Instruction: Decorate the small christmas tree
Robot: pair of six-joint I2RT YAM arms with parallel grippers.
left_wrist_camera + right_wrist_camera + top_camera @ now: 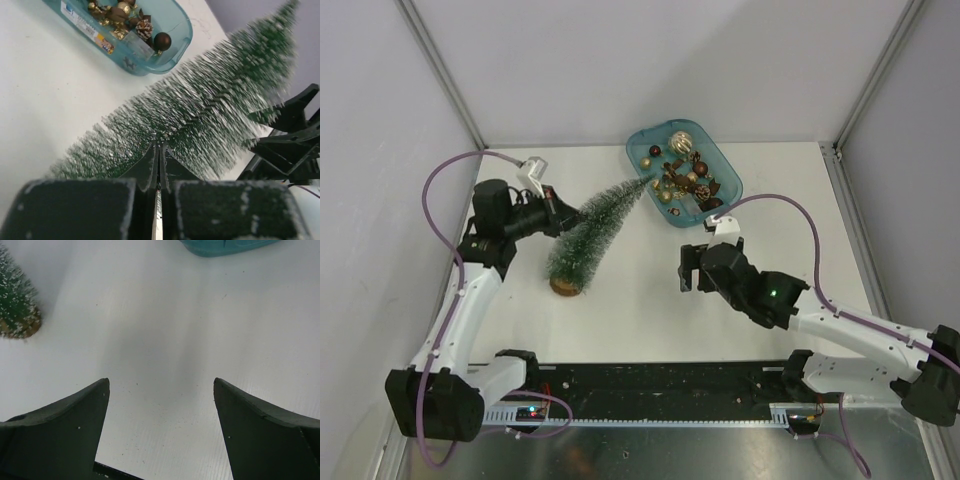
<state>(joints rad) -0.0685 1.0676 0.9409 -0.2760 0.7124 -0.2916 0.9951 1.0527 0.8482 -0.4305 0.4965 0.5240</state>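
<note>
Left gripper [563,212]: well to the left of the teal tray [724,160]; clenched on the small christmas tree [592,230] partway up its height. In the left wrist view the fingers [145,167] are pinched almost together, with bristles pressed at their tips [159,150].
Small christmas tree: tilted, not upright; it leans toward the tray. The tip reaches just beside the tray's near-left rim; I cannot tell whether they touch. The brown base is the end farthest from the tray, down at the table [640,320].
Tree vs. left gripper: the stem runs across the clamped fingers, with the frosted crown [210,105] spreading to both sides of them.
Right gripper [692,270]: on the near side of the tray, just short of its rim. It is released, fingers [75,420] spread wide, nothing between them, over bare white table [161,390].
Tree vs. right gripper: well apart; only the tree's lower edge and base [15,305] show, at far left of the right wrist view.
Teal tray [145,62]: its near edge shows at the top of the right wrist view [220,246]; it holds gold and dark ornaments [678,175], among them a pinecone.
</note>
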